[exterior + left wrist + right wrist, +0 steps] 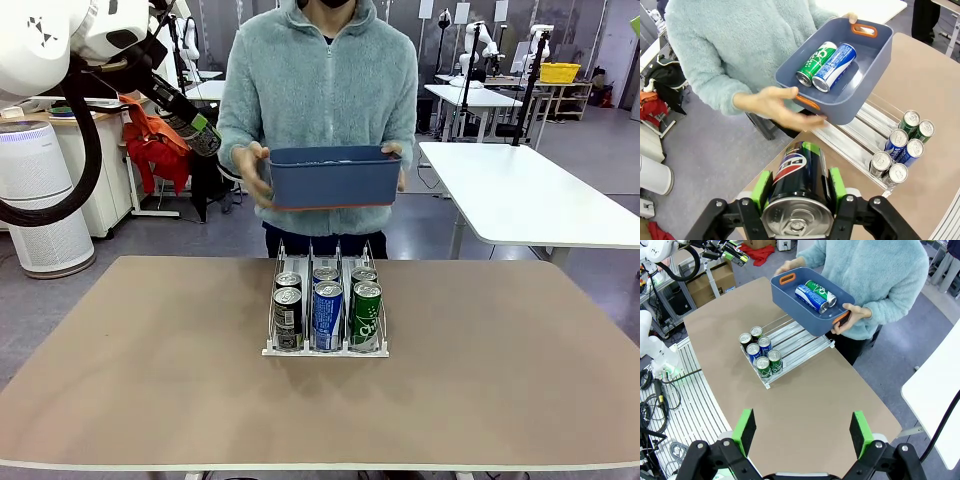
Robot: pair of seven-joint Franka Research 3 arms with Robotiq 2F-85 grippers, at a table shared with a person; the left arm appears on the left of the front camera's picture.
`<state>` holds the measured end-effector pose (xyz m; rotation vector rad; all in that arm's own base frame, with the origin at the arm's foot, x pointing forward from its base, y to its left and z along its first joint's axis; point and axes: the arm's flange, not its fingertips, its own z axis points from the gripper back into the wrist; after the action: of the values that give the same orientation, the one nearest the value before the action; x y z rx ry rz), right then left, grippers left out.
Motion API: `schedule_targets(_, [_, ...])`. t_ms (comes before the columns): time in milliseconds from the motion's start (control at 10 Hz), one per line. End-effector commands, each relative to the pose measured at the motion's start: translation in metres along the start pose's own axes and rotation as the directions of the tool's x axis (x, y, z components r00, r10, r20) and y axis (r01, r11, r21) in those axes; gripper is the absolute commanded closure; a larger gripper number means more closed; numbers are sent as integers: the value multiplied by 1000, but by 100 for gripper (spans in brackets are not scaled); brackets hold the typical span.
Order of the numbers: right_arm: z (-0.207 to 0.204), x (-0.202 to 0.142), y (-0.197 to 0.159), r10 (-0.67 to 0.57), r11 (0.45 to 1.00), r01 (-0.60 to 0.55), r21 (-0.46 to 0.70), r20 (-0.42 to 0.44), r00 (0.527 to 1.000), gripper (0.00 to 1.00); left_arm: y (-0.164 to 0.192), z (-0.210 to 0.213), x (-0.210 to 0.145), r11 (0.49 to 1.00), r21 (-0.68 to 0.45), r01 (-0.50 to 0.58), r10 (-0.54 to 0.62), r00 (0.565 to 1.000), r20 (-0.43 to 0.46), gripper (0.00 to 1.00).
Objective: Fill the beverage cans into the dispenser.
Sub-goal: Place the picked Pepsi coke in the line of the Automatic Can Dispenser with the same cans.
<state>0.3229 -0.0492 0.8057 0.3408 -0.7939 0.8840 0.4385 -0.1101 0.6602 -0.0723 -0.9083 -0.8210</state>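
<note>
Cans (326,305), six in number, stand upright at the near end of the dispenser (325,350), two to a lane: dark ones in the lane toward 9 o'clock, blue in the middle lane, green toward 3 o'clock. The dispenser sits near the centre of the table (130,380), its low white front lip facing 6 o'clock. Right gripper (802,429): high above the table, fingers spread wide, released. Beyond the dispenser, toward 12 o'clock, a person holds a dark blue tub (330,182) clear of the table, with a hand (250,165) at each short end. A green can (815,61) and a blue can (836,66) lie on their sides in the tub, touching each other. Left gripper (799,185): raised toward 10 o'clock, near the person's hand. Its green pads are clamped on a dark can (797,170) bearing a red, white and blue logo, silver top toward the wrist camera.
</note>
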Motion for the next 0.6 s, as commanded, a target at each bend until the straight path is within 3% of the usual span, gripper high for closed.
schedule_targets(0, [-1, -1, 1, 1, 1000, -1, 2, -3, 1000, 0, 2, 2, -1, 1000, -3, 5, -5, 1000, 11, 100])
schedule_targets(200, [-1, -1, 1, 1, 1000, -1, 2, -3, 1000, 0, 2, 2, -1, 1000, -3, 5, -5, 1000, 11, 100])
schedule_targets(300, [-1, -1, 1, 1, 1000, -1, 2, -3, 1000, 0, 0, 0, 0, 1000, 0, 0, 0, 1000, 0, 42])
schedule_targets(500, [-1, -1, 1, 1, 1000, -1, 2, -3, 1000, 0, -25, 1, 1, 997, -75, -20, 13, 996, -85, 42])
